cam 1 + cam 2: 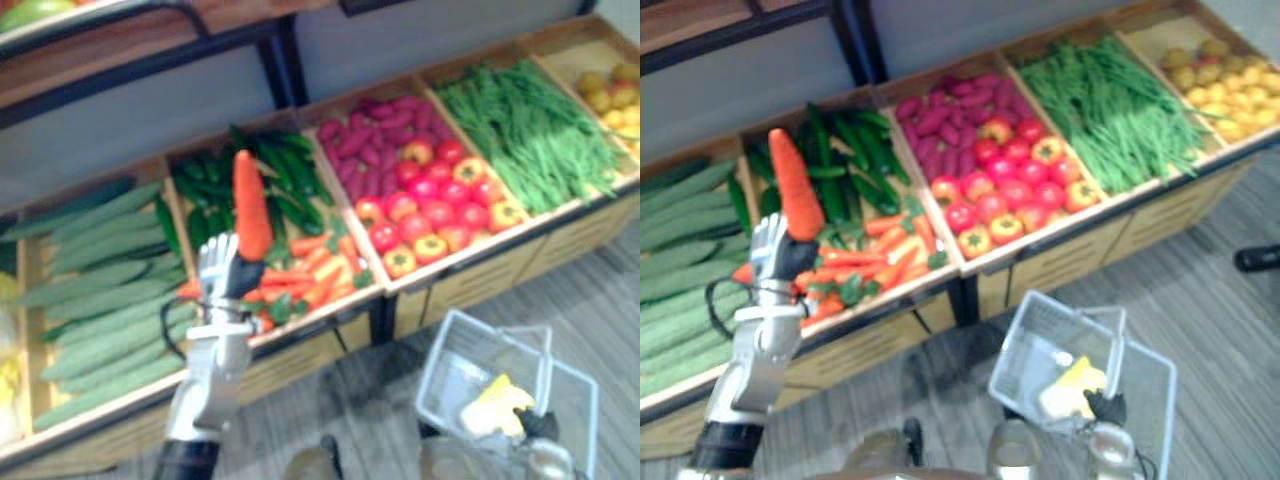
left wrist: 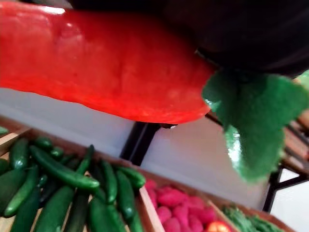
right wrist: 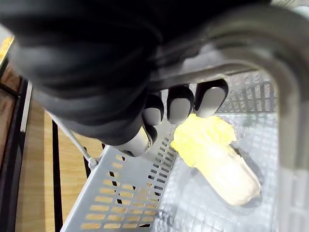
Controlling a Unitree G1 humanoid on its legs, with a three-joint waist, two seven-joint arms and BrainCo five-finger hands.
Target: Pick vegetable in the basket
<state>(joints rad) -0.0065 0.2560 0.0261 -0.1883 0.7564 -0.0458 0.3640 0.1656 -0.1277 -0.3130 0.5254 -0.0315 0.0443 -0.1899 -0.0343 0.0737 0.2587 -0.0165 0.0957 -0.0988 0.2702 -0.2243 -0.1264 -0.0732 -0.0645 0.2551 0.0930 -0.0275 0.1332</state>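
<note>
- The carrot (image 1: 251,205) is held upright, tip up, just above the carrot heap (image 1: 318,268) on the counter (image 1: 560,240).
- It is gripped at its lower, leafy end by the left hand (image 1: 222,275), whose fingers are curled round it.
- Dark green cucumbers (image 1: 285,170) are piled directly behind the carrot heap.
- Long pale cucumbers (image 1: 100,290) are laid to the robot's left of the heap.
- To the right of the heap, red tomatoes (image 1: 430,200) are stacked, with purple sweet potatoes (image 1: 370,140) behind them and green beans (image 1: 530,130) farther right.
- A clear basket (image 1: 1040,310) is held in front of the heap and to its right, over the floor (image 1: 590,300).
- A pale yellow cabbage (image 3: 217,154) lies in the basket.
- The right hand (image 3: 181,104) appears to be curled round the grey handle (image 3: 285,96), though much is hidden by its dark cover.
</note>
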